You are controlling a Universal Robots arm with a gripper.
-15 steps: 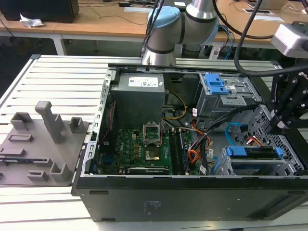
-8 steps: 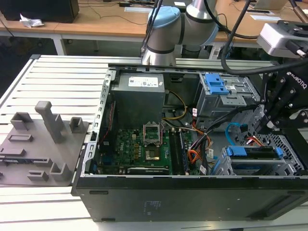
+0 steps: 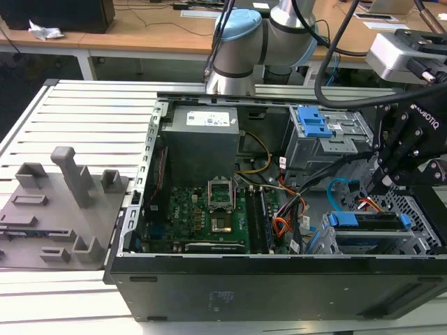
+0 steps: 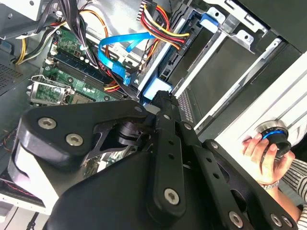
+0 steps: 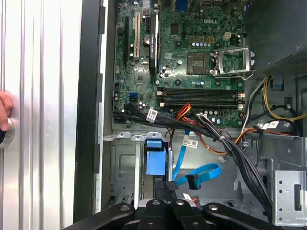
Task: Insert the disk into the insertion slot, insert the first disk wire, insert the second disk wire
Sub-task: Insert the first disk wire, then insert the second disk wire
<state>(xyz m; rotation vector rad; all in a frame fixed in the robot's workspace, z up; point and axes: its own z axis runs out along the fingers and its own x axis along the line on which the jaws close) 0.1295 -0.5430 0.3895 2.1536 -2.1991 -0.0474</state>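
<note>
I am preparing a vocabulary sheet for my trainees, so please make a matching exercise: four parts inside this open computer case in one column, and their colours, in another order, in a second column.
Parts
1. second disk wire
2. motherboard
3. first disk wire
4. power supply box

Colours
A. green
B. silver-grey
C. light blue
D. orange, red and black

Pairs: 1-C; 2-A; 3-D; 4-B
</note>
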